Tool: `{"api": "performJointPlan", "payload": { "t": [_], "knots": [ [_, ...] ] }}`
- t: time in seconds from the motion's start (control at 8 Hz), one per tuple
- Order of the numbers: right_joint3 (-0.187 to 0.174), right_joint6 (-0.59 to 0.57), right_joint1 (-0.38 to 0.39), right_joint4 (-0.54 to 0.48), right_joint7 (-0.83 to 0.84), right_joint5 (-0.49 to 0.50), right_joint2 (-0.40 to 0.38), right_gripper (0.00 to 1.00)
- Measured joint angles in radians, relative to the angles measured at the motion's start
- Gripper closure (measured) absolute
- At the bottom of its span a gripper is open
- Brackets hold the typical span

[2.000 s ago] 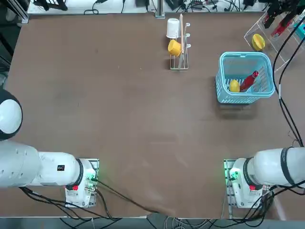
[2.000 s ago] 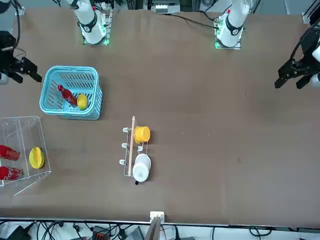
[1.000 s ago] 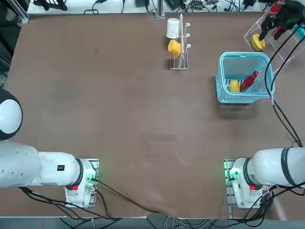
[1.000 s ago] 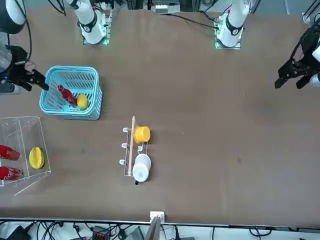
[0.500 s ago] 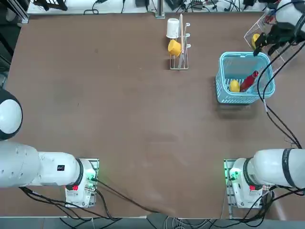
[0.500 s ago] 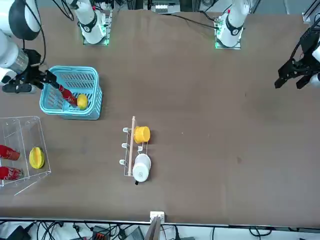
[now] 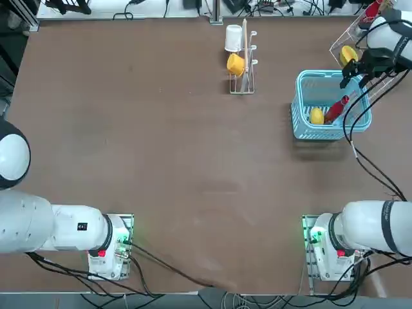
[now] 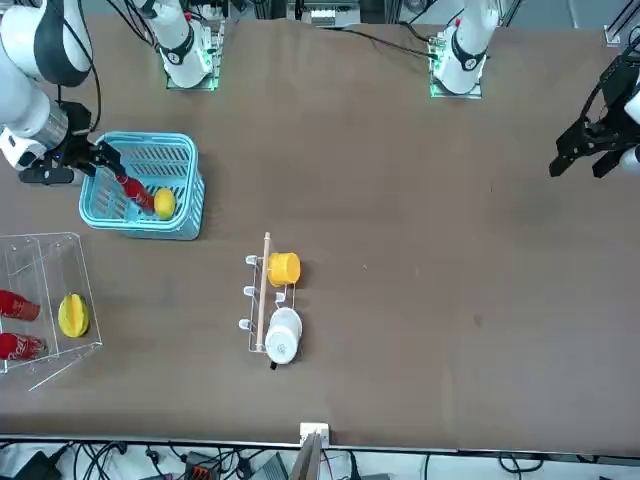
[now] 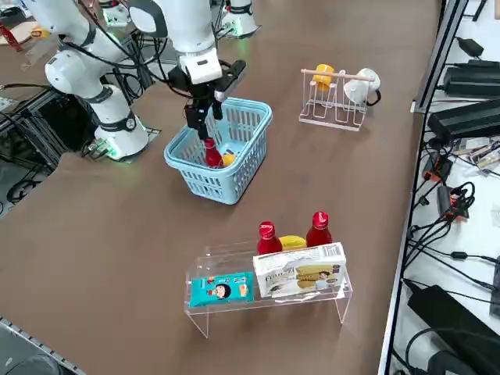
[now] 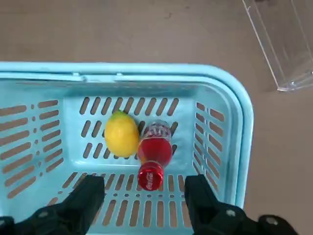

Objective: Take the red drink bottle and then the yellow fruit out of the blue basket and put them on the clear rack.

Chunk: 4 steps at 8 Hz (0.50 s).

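Right gripper (image 10: 145, 196): matte black, blocky fingers spread wide, nothing between them, over the blue basket (image 7: 301, 106), near its 1 o'clock corner in the top view. Basket: light blue plastic, slotted, thick rounded rim. Red drink bottle (image 10: 155, 152): glossy, tapering neck, red cap with white lettering; lies inside, at 7 o'clock from the gripper. Yellow fruit (image 10: 122, 134): small, rounded, just beside it at 8 o'clock. Clear rack (image 9: 234, 305): transparent, smooth panels, beyond the basket at 1 o'clock.
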Motion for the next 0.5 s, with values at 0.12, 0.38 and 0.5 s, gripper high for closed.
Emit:
{"api": "performJointPlan", "payload": {
  "t": [0.12,0.38,0.5],
  "knots": [
    [0.0,0.012,-0.008,-0.014,-0.003,0.0,0.002,0.0],
    [0.0,0.021,-0.013,-0.023,-0.006,0.0,0.013,0.0],
    [0.0,0.025,-0.013,-0.024,-0.006,0.0,0.022,0.0]
  ]
}}
